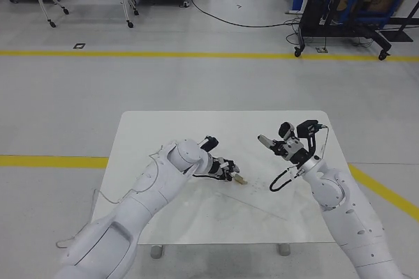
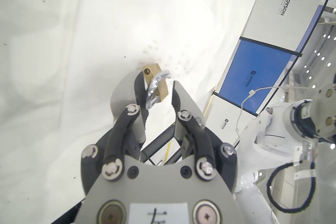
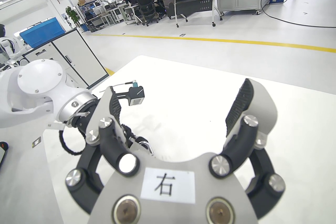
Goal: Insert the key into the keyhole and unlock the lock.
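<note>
Both arms have glossy white shells and rounded joint housings: left arm (image 1: pixel 150 199), right arm (image 1: pixel 346 206). A black braided cable (image 2: pixel 268 187) loops off the right wrist, with a thin white lead (image 2: pixel 252 92) beside it. The left wrist has the same braided type.
Left gripper (image 2: pixel 157 89): grey metal plate, black linkages, silver slotted screws, white label with one black character, and a large cross-head screw on each side of the label.
Right gripper (image 3: pixel 179 89): same build, its own character label, two brass-toned screws, ribbed black pads (image 3: pixel 237 101) on grey jaws.
Small black wrist camera (image 3: pixel 136 95) on the left arm, with a teal-tipped plug.
</note>
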`<control>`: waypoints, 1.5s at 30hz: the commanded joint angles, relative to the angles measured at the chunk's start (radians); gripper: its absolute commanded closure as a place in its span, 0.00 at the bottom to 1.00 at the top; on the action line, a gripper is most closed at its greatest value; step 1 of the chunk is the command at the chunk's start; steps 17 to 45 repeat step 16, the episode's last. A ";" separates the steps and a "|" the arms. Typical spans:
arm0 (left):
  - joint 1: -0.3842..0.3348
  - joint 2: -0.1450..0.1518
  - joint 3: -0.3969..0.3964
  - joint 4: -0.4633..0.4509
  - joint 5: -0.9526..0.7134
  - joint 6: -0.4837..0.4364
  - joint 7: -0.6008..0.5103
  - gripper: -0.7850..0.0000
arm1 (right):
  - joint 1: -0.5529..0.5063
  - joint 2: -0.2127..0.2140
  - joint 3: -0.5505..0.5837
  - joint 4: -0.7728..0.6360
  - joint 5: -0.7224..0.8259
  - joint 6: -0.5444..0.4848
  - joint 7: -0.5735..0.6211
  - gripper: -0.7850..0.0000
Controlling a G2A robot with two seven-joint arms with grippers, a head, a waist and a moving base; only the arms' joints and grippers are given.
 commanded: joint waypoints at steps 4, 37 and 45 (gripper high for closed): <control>-0.006 0.033 -0.077 -0.088 0.031 0.021 0.064 0.00 | 0.000 0.000 -0.002 -0.006 0.003 -0.003 0.000 0.00; 0.203 0.184 -0.505 -0.755 0.283 0.005 0.194 0.00 | 0.009 0.008 0.114 -0.037 0.125 -0.127 -0.124 0.00; 0.203 0.184 -0.505 -0.755 0.283 0.005 0.194 0.00 | 0.009 0.008 0.114 -0.037 0.125 -0.127 -0.124 0.00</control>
